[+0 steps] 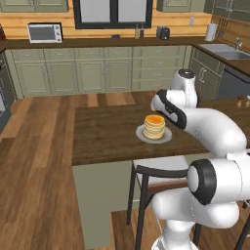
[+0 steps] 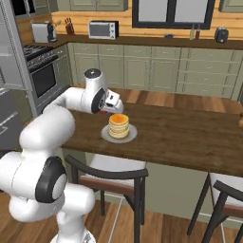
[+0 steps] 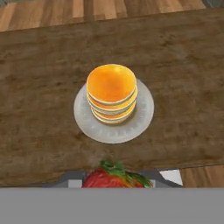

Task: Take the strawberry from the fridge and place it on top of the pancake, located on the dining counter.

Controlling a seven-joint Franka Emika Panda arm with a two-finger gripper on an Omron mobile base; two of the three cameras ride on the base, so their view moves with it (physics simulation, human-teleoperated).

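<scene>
The pancake (image 3: 111, 89) is a golden stack on a round grey plate (image 3: 142, 116), standing on the dark wood dining counter (image 3: 39, 87). Just short of the plate, my gripper (image 3: 116, 181) is shut on the strawberry (image 3: 114, 177), whose red body and green leaves show at the bottom of the hand view. From the right base view my gripper (image 2: 114, 107) hovers above the counter (image 2: 180, 137), just left of and slightly above the pancake (image 2: 118, 126). The left base view shows the pancake (image 1: 154, 126) beside my forearm. The grey fridge (image 2: 8, 95) stands at the far left.
Dark-framed chairs (image 1: 156, 176) (image 2: 109, 178) (image 2: 223, 190) are tucked under the counter's near side. Small shakers (image 1: 242, 101) stand at its right end. The wall counter behind carries a microwave (image 1: 45, 32) and a sink (image 1: 229, 51). A stove (image 2: 42, 71) stands beside the fridge.
</scene>
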